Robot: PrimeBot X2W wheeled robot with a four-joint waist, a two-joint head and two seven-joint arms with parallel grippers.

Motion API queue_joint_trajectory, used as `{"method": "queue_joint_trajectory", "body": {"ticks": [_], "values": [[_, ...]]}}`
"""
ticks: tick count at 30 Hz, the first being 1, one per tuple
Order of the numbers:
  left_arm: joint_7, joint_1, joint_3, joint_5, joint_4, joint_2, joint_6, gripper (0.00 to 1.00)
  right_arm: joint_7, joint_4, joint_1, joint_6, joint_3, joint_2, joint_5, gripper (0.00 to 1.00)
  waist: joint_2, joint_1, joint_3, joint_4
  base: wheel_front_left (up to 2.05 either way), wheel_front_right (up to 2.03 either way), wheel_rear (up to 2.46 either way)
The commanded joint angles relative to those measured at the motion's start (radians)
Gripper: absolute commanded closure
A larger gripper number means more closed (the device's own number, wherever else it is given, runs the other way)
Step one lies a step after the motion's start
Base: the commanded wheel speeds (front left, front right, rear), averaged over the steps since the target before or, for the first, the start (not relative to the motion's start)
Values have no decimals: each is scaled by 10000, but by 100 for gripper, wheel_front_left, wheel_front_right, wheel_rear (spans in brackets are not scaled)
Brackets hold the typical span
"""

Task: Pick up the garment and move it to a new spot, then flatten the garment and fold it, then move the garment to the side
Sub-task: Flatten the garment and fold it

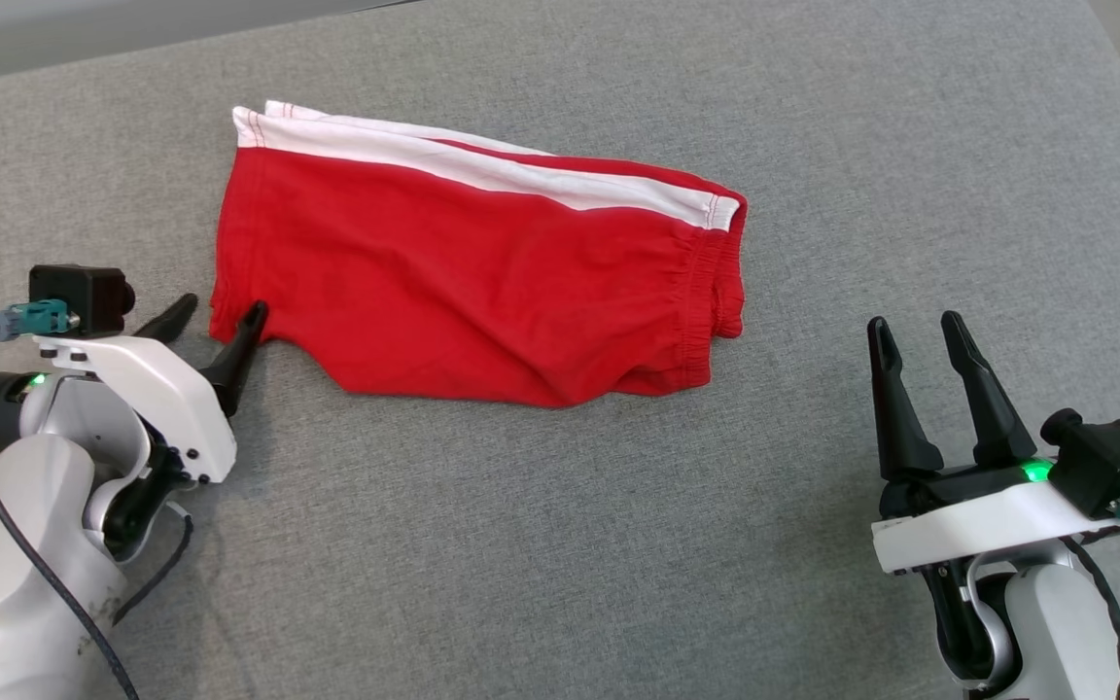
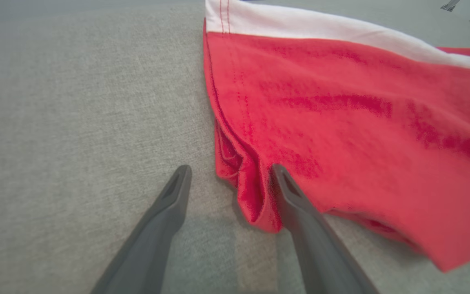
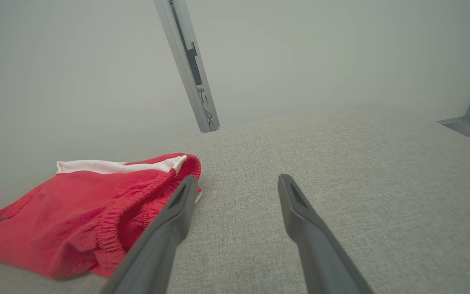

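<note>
Garment point(image 1: 463, 282) looks folded, so just the sideways move left, I guess. Left pincer point(image 1: 223, 306) and right pincer point(image 1: 914, 323) both gape wide, gripping nothing.

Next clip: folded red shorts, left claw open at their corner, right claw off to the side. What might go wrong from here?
One: the left claw stands open about the bunched hem corner of the shorts; closing may catch only some layers and undo the fold. Two: the right claw is apart from the waistband, so a one-sided pull may skew them.
</note>
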Motion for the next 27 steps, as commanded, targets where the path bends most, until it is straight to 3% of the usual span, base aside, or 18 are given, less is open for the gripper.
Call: {"method": "queue_joint_trajectory", "body": {"ticks": [1, 2, 3, 14, 22, 27], "values": [[227, 301, -238, -58, 147, -124, -64, 31, -87, -31, -139, 1, 21, -53, 27, 0, 0, 0, -18, 28, 0, 0, 0], [190, 317, -282, -167, 83, -147, -81, 78, -85, -38, -125, 1, 19, -50, 23, 0, 0, 0, -41, 60, 0, 0, 0], [211, 342, -356, -202, 43, -131, -93, 100, -86, -51, -100, 1, 17, -52, 25, 0, 0, 0, -60, 86, 0, 0, 0], [-1451, 1008, 47, -847, -341, -242, 123, 100, -73, 41, 160, 1, -232, -55, -82, 0, 0, 0, -627, 454, 0, 0, 0], [-2214, 2947, 328, -1140, -2058, -607, 1050, 100, 188, -39, 450, 1, -559, -54, -413, 0, 0, 0, -1024, 1064, 0, 0, 0], [-2116, 3960, 318, -1155, -3224, -686, 1766, 100, 469, -186, 558, 1, -680, -53, -637, 0, 0, 0, -1152, 1352, 0, 0, 0]]}}
